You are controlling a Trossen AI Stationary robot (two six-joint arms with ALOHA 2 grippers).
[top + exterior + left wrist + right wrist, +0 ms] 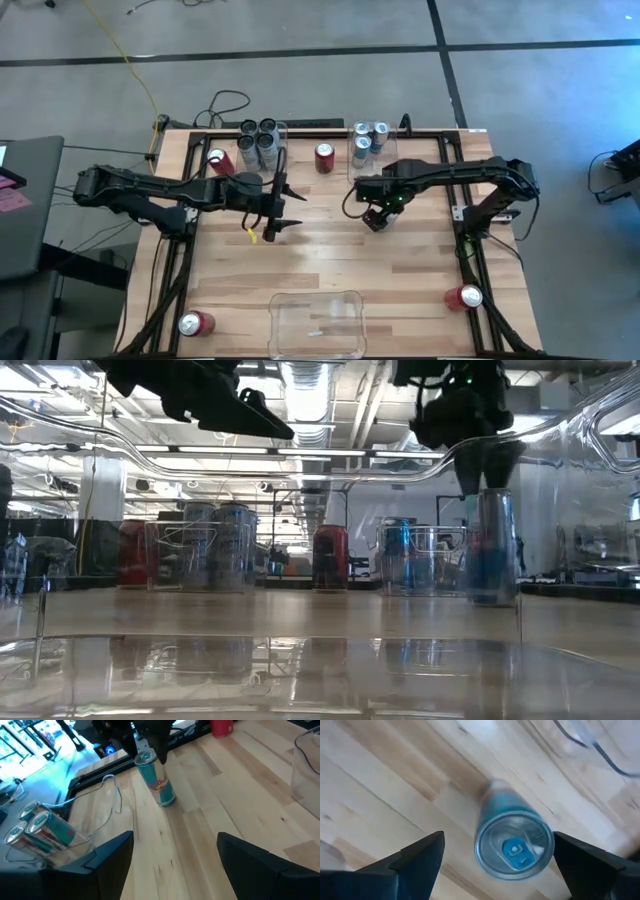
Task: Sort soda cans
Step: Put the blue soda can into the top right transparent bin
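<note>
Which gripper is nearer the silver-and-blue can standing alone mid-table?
Right. The right gripper hangs directly above the silver-and-blue can, fingers open on either side of its top. The left gripper is open too, farther off across bare table, pointing toward that can.

Both arms reaching inward over mid-table, right gripper (495, 857) and left gripper (172, 852) jaws spread apart.

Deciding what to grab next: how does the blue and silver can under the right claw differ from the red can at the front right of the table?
The blue and silver can stands upright mid-table; the red can stands upright near the front right edge. The blue and silver can sits directly beneath the open right claw; the red can has no claw near it. They differ in colour. Both rest on bare tabletop, outside the bins.
</note>
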